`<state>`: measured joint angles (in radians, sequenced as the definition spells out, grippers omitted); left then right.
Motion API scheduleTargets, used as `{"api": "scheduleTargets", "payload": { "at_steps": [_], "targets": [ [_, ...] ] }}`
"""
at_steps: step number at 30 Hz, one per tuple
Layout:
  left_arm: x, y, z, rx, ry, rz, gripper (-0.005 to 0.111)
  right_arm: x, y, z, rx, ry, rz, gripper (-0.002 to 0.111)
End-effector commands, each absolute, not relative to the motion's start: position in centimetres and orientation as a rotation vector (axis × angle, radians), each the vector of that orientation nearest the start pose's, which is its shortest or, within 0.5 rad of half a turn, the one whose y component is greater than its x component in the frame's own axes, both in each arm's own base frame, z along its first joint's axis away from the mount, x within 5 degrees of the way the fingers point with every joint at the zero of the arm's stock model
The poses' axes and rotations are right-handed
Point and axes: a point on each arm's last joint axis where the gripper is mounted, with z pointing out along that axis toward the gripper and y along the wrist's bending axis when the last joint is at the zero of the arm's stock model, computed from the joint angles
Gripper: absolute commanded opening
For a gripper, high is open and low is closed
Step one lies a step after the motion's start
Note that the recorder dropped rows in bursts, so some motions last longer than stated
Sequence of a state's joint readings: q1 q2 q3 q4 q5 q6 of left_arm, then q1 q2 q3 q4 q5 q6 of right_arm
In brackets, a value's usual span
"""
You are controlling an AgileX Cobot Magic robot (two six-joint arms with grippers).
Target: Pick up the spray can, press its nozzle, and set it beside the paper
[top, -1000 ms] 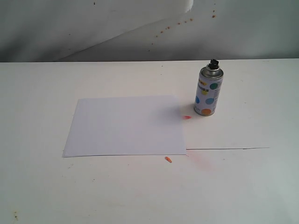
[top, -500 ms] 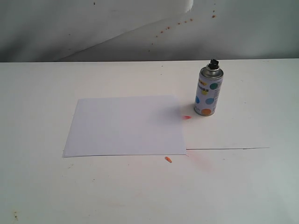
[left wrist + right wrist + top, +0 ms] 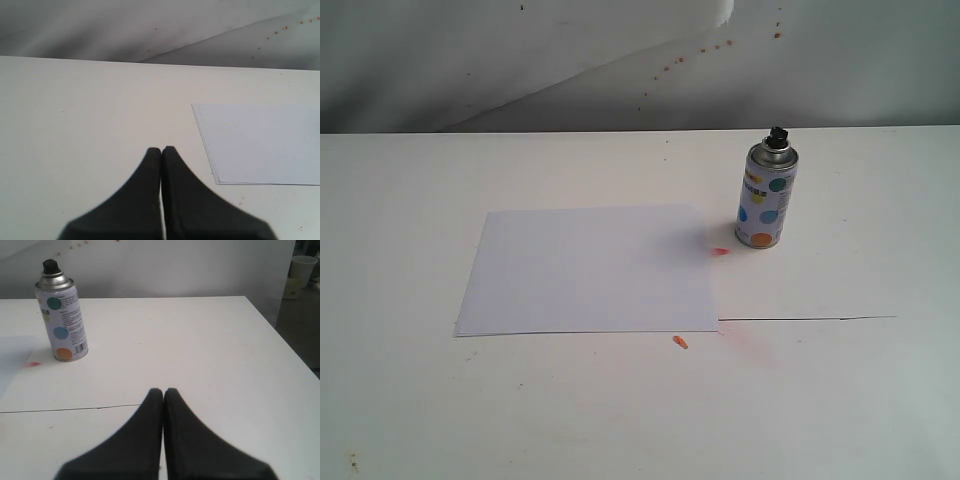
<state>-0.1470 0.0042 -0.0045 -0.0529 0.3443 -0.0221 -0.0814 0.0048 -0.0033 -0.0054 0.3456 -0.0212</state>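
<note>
The spray can (image 3: 766, 197) stands upright on the white table, right of the paper (image 3: 590, 270), its black nozzle on top. It also shows in the right wrist view (image 3: 62, 320), well away from my right gripper (image 3: 163, 390), which is shut and empty. The paper's edge appears in the left wrist view (image 3: 260, 142), off to the side of my left gripper (image 3: 161, 149), which is also shut with nothing in it. Neither gripper appears in the exterior view.
A thin seam (image 3: 810, 318) runs across the table right of the paper. Orange-red paint spots (image 3: 720, 251) lie between can and paper, another (image 3: 680, 342) below the paper. A curling white backdrop (image 3: 520, 60) hangs behind. The table's edge (image 3: 280, 335) and a cup (image 3: 303, 270) show at one side.
</note>
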Motion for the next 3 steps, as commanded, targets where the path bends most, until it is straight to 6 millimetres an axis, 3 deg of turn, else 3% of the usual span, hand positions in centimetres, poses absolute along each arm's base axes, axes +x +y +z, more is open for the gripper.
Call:
{"api": "scheduleTargets", "payload": {
  "at_steps": [1, 3],
  "targets": [
    [5.27, -0.95, 18.25, 0.074, 1.826, -0.176, 0.000, 5.33, -0.44, 18.23, 0.045, 1.826, -0.079, 0.000],
    [5.27, -0.95, 18.25, 0.074, 1.826, -0.176, 0.000, 5.33, -0.44, 18.23, 0.045, 1.826, -0.079, 0.000]
  ]
}}
